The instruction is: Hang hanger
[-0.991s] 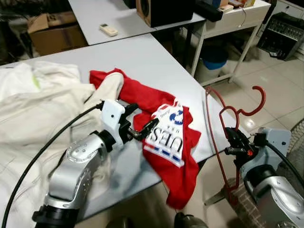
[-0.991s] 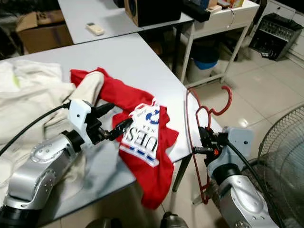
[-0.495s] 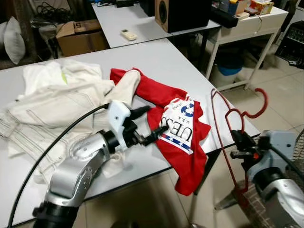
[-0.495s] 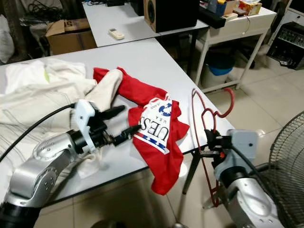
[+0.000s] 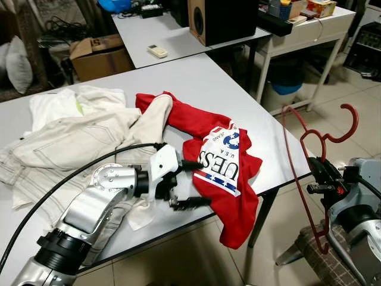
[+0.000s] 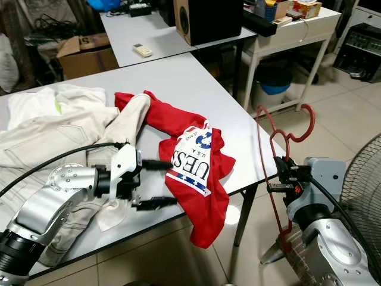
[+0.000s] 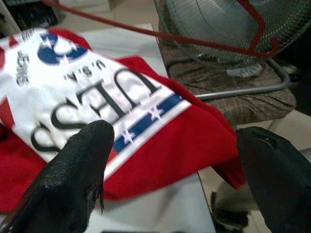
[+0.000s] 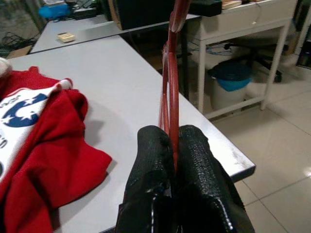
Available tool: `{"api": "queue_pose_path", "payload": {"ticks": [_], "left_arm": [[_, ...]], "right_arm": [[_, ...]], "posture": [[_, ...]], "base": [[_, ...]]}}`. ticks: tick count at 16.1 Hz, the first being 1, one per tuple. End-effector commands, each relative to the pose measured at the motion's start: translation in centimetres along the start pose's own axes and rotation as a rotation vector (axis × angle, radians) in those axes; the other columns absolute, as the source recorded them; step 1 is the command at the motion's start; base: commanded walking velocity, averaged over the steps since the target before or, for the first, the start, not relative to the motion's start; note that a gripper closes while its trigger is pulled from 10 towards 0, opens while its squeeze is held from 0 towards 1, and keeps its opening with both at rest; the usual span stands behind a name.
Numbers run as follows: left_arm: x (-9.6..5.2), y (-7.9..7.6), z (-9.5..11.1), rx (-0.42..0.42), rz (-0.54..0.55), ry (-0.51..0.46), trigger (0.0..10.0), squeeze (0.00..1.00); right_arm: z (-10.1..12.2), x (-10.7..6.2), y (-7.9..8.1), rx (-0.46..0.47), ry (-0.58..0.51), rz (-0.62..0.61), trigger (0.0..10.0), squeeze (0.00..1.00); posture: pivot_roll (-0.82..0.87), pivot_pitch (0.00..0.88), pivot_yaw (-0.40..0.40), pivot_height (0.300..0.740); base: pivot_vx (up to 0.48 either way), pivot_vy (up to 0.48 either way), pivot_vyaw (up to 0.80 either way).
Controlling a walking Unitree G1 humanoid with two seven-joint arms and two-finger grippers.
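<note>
The red hanger (image 5: 309, 173) stands nearly upright off the table's right edge, its long axis running up and down, hook (image 5: 345, 122) at the top curling away to the right. The right gripper (image 5: 317, 180) is clenched on it, both black fingers (image 8: 194, 160) pressed against the wire at mid-height, so part of the frame rises above the claw and about as much hangs below it. No rail or peg to hang it on can be made out here, so the hook likely has to be carried elsewhere.

Across from that claw, to its left, a red T-shirt (image 5: 223, 173) drapes over the white table (image 5: 196, 77) edge. The left gripper (image 5: 189, 183) hovers just beside the shirt's printed panel, fingers spread apart and holding nothing. Beyond it lie pale trousers (image 5: 71, 140).
</note>
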State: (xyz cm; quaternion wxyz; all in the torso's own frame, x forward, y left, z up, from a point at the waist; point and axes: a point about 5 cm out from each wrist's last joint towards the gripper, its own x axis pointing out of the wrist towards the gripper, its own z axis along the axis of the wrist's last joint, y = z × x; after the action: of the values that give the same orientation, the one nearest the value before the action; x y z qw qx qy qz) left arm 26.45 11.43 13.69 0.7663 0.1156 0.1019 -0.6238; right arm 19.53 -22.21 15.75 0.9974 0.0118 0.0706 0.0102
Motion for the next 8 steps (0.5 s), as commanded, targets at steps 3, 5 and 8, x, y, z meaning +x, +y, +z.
{"api": "queue_pose_path", "payload": {"ticks": [3, 5, 8], "left_arm": [[0.3, -0.3, -0.7, 0.013, -0.031, 0.035, 10.0, 0.00], [2.1, 0.8, -1.1, 0.086, 0.065, 0.031, 8.9, 0.00], [2.8, 0.6, -1.3, 0.111, 0.034, 0.050, 0.0, 0.00]], "right_arm": [[0.4, 0.2, 0.2, -0.013, -0.008, 0.047, 10.0, 0.00], [0.2, 0.2, 0.1, -0.016, 0.018, 0.071, 10.0, 0.00], [-0.3, 0.1, 0.0, -0.024, 0.043, 0.074, 10.0, 0.00]], "posture": [[-0.11, 0.000, 0.087, 0.740], [-0.12, 0.007, 0.067, 0.740], [-0.11, 0.023, 0.052, 0.740]], "base": [[0.000, 0.000, 0.00], [0.000, 0.000, 0.00], [0.000, 0.000, 0.00]]}}
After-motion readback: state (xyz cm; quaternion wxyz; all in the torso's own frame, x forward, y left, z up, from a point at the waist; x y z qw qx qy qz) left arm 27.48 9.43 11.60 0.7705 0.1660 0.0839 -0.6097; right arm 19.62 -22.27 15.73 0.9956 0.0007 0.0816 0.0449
